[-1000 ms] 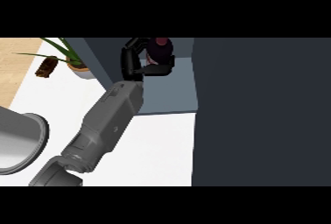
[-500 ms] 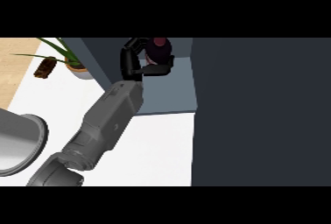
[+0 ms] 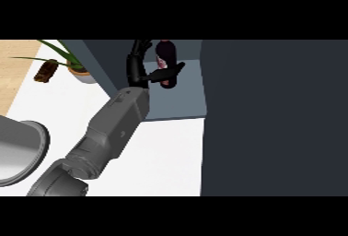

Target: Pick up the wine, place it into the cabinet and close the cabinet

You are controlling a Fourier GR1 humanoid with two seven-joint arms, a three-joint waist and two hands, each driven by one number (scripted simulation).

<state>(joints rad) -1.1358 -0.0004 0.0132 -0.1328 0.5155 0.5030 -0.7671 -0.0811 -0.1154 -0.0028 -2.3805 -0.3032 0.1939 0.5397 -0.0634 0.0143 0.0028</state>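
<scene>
Head view shows my left hand [image 3: 144, 69] at the top middle of the frame, its black fingers opened and only the thumb still lying across the front of the wine [image 3: 165, 62], a dark bottle with a reddish top. The bottle sits up inside the cabinet [image 3: 173, 99], over the grey-blue shelf floor. I think I am at the step of setting the wine down in there. Next I would need to let the bottle stand on the shelf, pull the arm out, and then swing the cabinet door [image 3: 272, 120] shut. That door is the big dark flat panel filling the right side of the frame. My forearm looks smooth and grey, boxy with flat faces. The counter [image 3: 163, 152] below is plain white and flat. At the upper left there is a small potted plant [image 3: 71, 67] with long thin green leaves, and a small brown thing [image 3: 46, 73] lies beside it. A shiny round metal bowl [image 3: 20, 152] sits at the left edge. My right hand does not show.
</scene>
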